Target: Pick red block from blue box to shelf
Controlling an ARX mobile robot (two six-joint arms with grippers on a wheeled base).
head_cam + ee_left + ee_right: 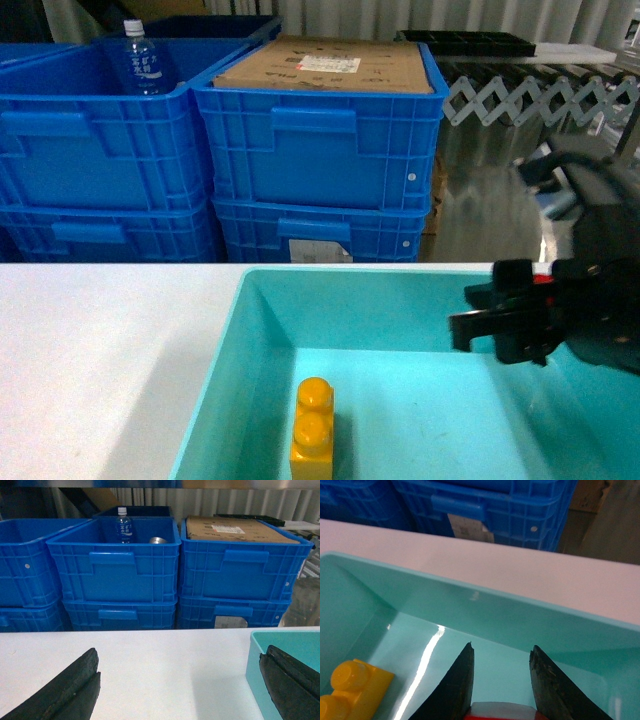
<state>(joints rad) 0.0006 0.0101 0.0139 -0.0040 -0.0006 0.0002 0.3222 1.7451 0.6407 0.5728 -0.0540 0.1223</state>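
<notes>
The red block (500, 711) sits wedged between the two dark fingers of my right gripper (502, 650), only its top edge showing at the bottom of the right wrist view. In the head view that gripper (462, 312) hangs over the right half of the blue box (258, 325), above its floor. The box's far wall (520, 615) lies just ahead of the fingertips. My left gripper (182, 680) stands wide open over the white table, its right finger beside the box's left rim (280, 642). The shelf is out of view.
A yellow two-stud brick (313, 425) stands on the box floor at the near left. The box rests on a white table (100, 350). Stacked royal-blue crates (320, 160) line the far edge, one holding a bottle (140, 60), one a cardboard sheet (330, 65).
</notes>
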